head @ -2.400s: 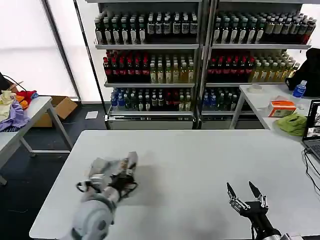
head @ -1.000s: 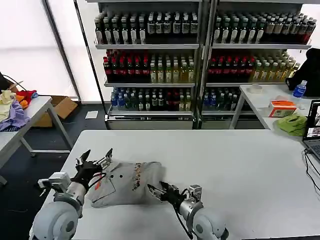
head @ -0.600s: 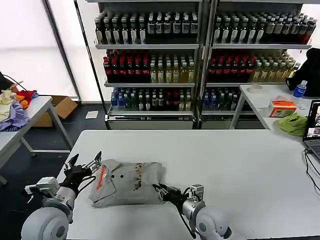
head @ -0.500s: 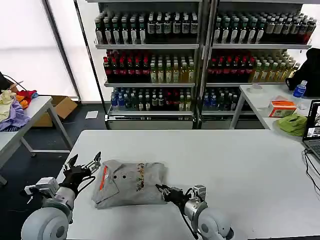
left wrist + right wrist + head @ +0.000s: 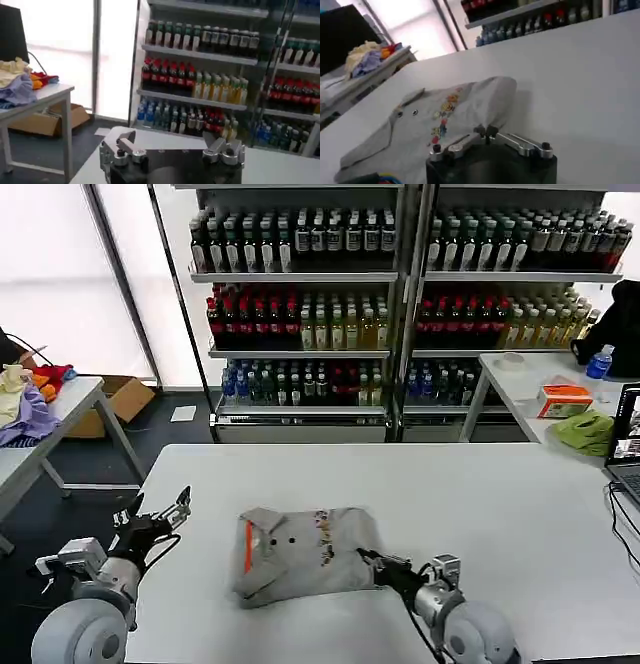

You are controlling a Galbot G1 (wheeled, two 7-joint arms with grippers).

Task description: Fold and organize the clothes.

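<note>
The clothes (image 5: 300,556) lie as one folded light grey bundle at the middle front of the white table (image 5: 500,494). An orange-red stripe and buttons show at its left end, and a small colourful print sits nearer its right. My right gripper (image 5: 370,561) is at the bundle's right edge, shut on the fabric. In the right wrist view the fingertips (image 5: 485,131) pinch the grey cloth (image 5: 470,107). My left gripper (image 5: 152,517) hovers open over the table's left edge, apart from the bundle. Its fingers (image 5: 122,145) hold nothing in the left wrist view.
A side table (image 5: 70,399) at the left carries purple, red and yellow fabrics. Another table (image 5: 520,384) at the right holds a lime-green cloth (image 5: 588,430), an orange box and a laptop (image 5: 626,439). Shelves of bottles (image 5: 400,294) stand behind.
The folded bundle has slid to the right across the table with my right gripper at its edge. My left gripper has drawn back to the left, away from the bundle.
</note>
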